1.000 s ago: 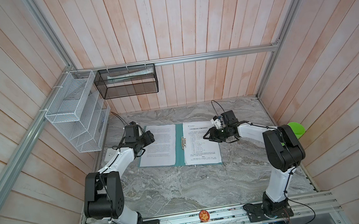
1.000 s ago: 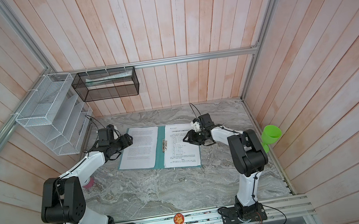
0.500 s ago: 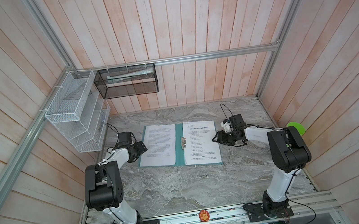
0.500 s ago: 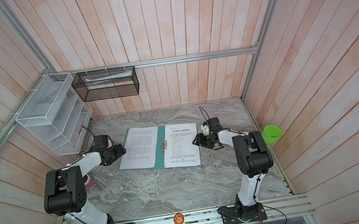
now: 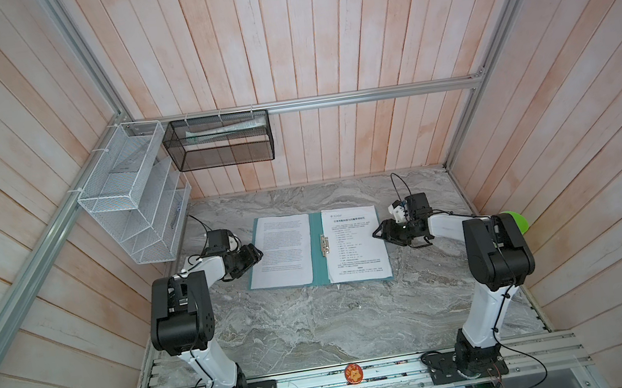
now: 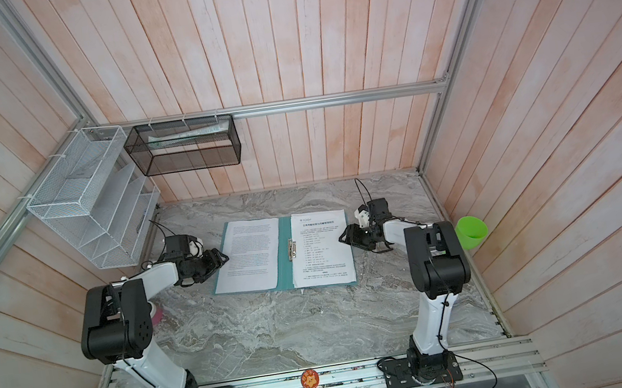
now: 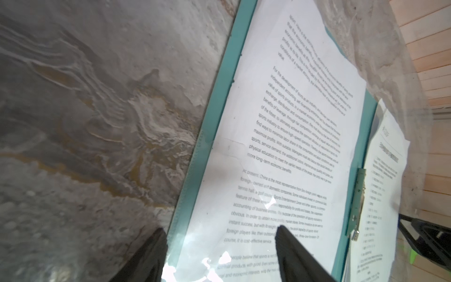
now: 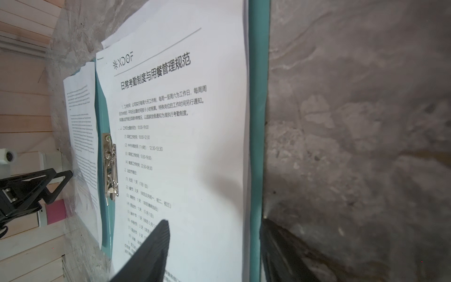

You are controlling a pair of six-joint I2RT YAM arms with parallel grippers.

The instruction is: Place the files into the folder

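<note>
**A:** What changes in the top views?

**B:** In both top views the left tool (image 5: 256,253) and the right tool (image 5: 379,232) have come down at the outer edges of the folder (image 5: 321,275). The folder lies open and flat in the middle of the bench (image 5: 318,324). The files (image 5: 282,251) rest on both covers, either side of the metal clip (image 5: 323,245).

**A:** And for the task?

**B:** The sheets look placed. Probably only clamping them or shutting the covers remains.

**A:** The left wrist view?

**B:** The left tool (image 7: 219,229) stands spread and pinches nothing. One finger is over the veined grey stone of the bench, the other over a densely printed sheet. Between them runs the thin teal edge of the folder (image 7: 223,85).

**A:** The right wrist view?

**B:** The right tool (image 8: 214,221) is spread too, and empty. One finger hangs above the smooth white page, the other beside the folder (image 8: 258,97) over bare bench. The metal clip (image 8: 109,166) glints like chrome along the spine.
</note>
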